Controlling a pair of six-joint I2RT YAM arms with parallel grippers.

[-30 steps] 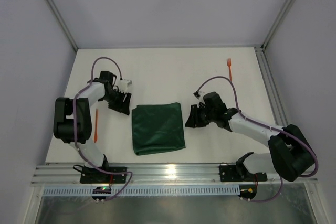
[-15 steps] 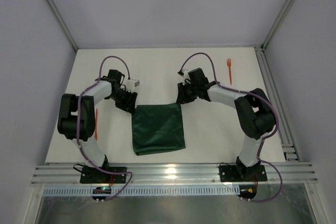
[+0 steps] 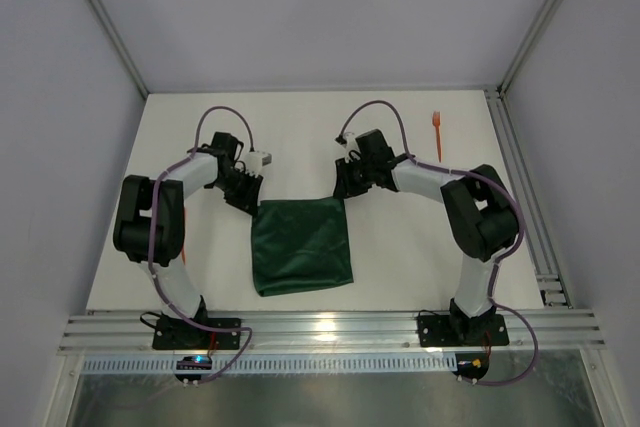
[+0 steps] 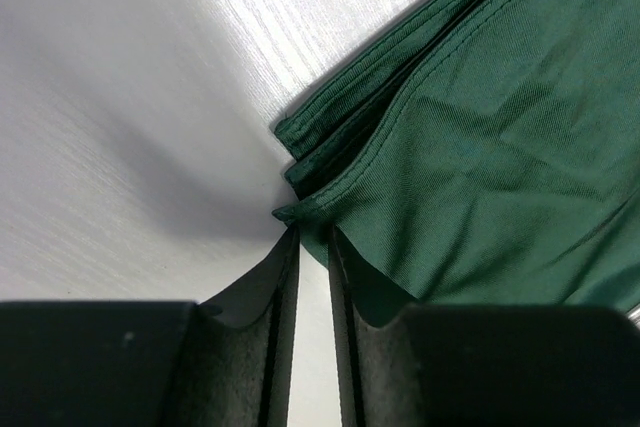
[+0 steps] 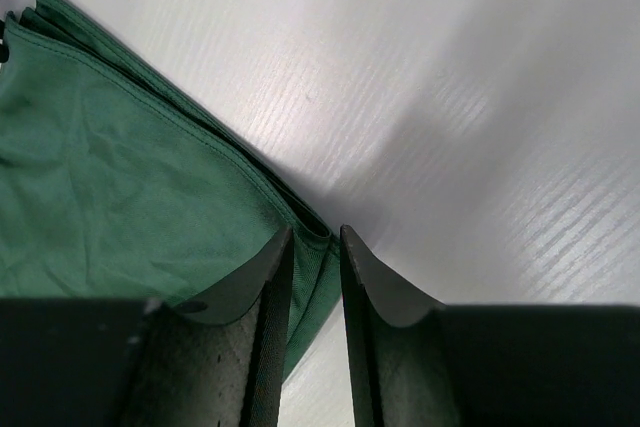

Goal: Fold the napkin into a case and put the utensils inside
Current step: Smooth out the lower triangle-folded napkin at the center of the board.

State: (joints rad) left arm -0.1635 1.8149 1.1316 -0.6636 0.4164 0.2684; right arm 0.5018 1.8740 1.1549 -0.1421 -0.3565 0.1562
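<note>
left gripper [image 4: 312, 237] and right gripper [image 5: 315, 236] sit nearly closed at upper corners of the napkin [image 3: 302, 245], though i can't tell if either grips.

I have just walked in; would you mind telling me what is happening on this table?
Two robot arms are working on a dark green folded cloth napkin lying flat on the white table. The left gripper is at its far left corner and the right gripper at its far right corner, each with jaws narrowed around the layered edge; whether they grip firmly is unclear. A small orange plastic fork lies apart near the far right edge, not yet inside anything.
</note>
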